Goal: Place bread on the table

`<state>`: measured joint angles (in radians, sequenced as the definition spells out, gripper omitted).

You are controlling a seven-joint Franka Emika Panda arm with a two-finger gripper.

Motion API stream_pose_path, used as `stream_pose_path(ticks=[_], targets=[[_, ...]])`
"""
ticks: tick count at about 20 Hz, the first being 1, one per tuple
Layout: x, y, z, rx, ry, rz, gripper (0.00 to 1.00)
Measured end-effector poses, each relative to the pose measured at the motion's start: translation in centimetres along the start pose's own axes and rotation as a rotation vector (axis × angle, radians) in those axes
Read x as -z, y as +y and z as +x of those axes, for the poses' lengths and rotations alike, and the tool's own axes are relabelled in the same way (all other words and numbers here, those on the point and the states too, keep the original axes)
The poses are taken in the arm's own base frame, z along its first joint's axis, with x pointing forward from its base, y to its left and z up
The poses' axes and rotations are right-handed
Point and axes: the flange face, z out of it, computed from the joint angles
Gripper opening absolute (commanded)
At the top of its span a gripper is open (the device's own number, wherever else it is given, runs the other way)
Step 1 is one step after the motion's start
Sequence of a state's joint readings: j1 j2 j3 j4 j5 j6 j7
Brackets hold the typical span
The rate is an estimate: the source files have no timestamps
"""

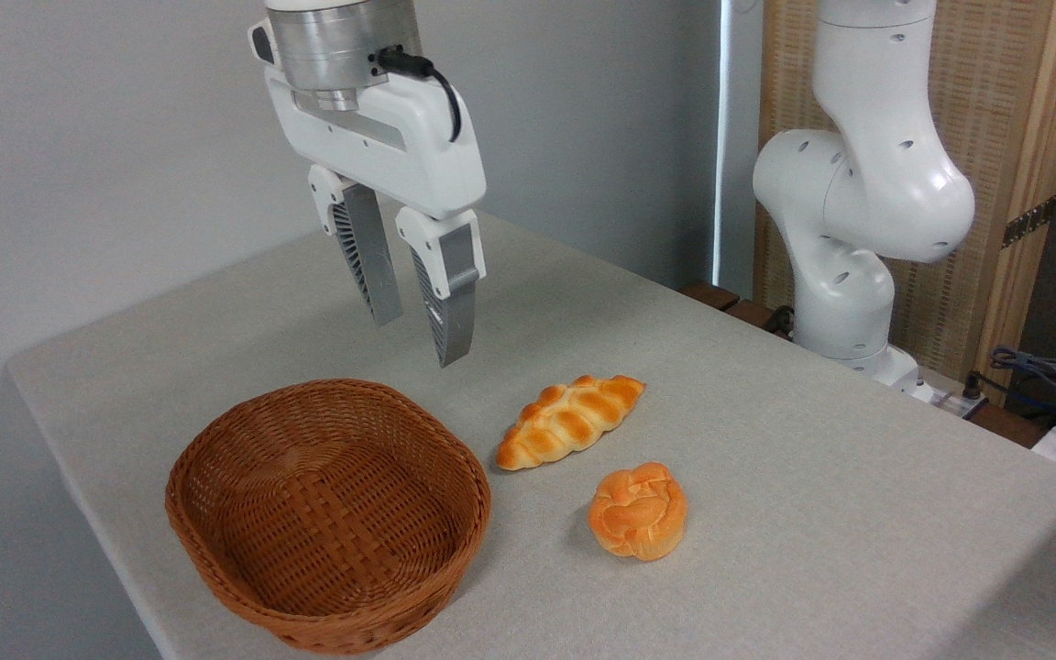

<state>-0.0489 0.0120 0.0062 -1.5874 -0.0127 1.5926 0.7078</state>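
The basket [326, 513] sits near left, by the table's [812, 440] near edge. Above its far rim hangs the gripper [420, 337], jaws wide open, holding nothing. Right of the basket lies a braided loaf [569, 420]; nearer, the bun [638, 510], round, orange-golden, knotted on top, rests on bare cloth with open room rightward.

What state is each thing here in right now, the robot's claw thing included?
tool: open, empty, hanging above the table behind the basket
bread: lying on the table, free of the tool, right of the basket
braided loaf: lying on the table, apart from the bread
basket: upright, empty
table: cloth-covered, bearing basket and both breads
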Motion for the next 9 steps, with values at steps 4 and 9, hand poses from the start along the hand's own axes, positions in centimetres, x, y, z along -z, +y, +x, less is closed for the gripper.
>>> stream_pose_path(ticks=[4, 9], targets=[[-0.11, 0.82, 0.83, 0.016, -0.010, 0.009, 1.00], [0.04, 0.50, 0.58, 0.025, -0.007, 0.011, 1.00]])
